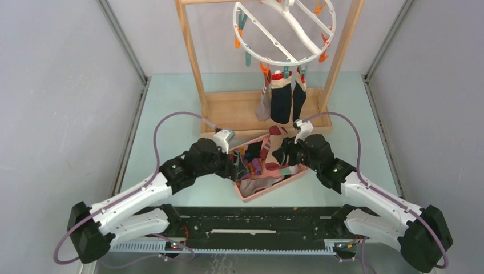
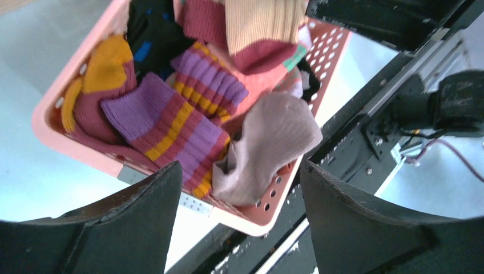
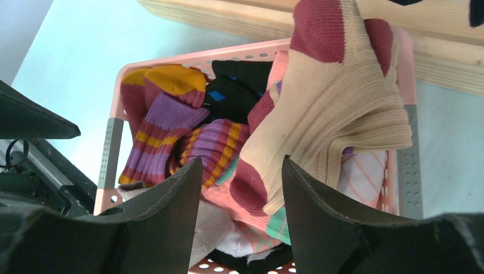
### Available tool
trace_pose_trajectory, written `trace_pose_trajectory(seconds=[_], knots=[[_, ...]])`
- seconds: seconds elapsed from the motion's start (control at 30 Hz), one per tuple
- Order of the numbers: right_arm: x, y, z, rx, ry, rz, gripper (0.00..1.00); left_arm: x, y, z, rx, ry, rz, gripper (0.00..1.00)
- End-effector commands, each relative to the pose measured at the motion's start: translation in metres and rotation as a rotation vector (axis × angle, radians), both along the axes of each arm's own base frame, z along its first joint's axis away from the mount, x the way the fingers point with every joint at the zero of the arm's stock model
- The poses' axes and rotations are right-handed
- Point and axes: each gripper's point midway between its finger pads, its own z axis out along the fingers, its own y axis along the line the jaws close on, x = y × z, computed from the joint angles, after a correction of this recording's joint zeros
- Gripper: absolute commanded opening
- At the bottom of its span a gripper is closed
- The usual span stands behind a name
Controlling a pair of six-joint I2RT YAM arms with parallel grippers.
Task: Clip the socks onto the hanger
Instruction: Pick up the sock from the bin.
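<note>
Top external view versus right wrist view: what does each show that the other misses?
Only top external: the hanger on its wooden rack, with three socks already clipped. Only right wrist: how the cream-and-maroon sock sits between the right hand's open fingers. Both: the pink basket full of loose socks.

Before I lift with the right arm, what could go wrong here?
The cream-and-maroon sock sits between the fingers of the right gripper, draped over other socks; lifting may drag one out of the pink basket. The left gripper hangs open over the same basket; the arms could collide. Near clips on the hanger already hold three socks; a free clip means a longer reach.
</note>
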Motion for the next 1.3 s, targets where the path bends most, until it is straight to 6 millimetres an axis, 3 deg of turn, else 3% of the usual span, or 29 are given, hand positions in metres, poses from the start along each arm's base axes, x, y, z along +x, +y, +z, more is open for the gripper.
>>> trace_pose_trajectory(seconds=[0.0, 0.17, 0.53, 0.67, 0.73, 0.8, 0.83, 1.27], knots=[[-0.008, 0.009, 0.0, 0.002, -0.01, 0.081, 0.62, -0.009, 0.006, -0.008, 0.18, 0.047, -0.006, 0.81], [-0.007, 0.012, 0.001, 0.024, -0.014, 0.089, 0.62, -0.007, -0.001, -0.017, 0.303, 0.064, -0.004, 0.8], [-0.011, 0.01, 0.001, 0.049, -0.017, 0.085, 0.61, -0.022, -0.038, -0.042, 0.321, 0.171, -0.14, 0.57], [-0.012, 0.009, 0.004, 0.054, -0.025, 0.085, 0.61, -0.023, -0.041, -0.047, 0.331, 0.184, -0.163, 0.44], [-0.013, 0.008, 0.006, 0.058, -0.03, 0.086, 0.61, -0.022, -0.043, -0.044, 0.324, 0.176, -0.171, 0.27], [-0.014, 0.008, 0.009, 0.062, -0.035, 0.091, 0.61, -0.02, -0.047, -0.036, 0.299, 0.154, -0.178, 0.06], [-0.015, 0.008, 0.01, 0.066, -0.039, 0.092, 0.61, -0.018, -0.047, -0.031, 0.289, 0.135, -0.175, 0.01], [-0.034, 0.013, 0.041, 0.092, -0.156, 0.209, 0.61, 0.016, -0.014, 0.073, 0.165, -0.259, -0.083, 0.0]])
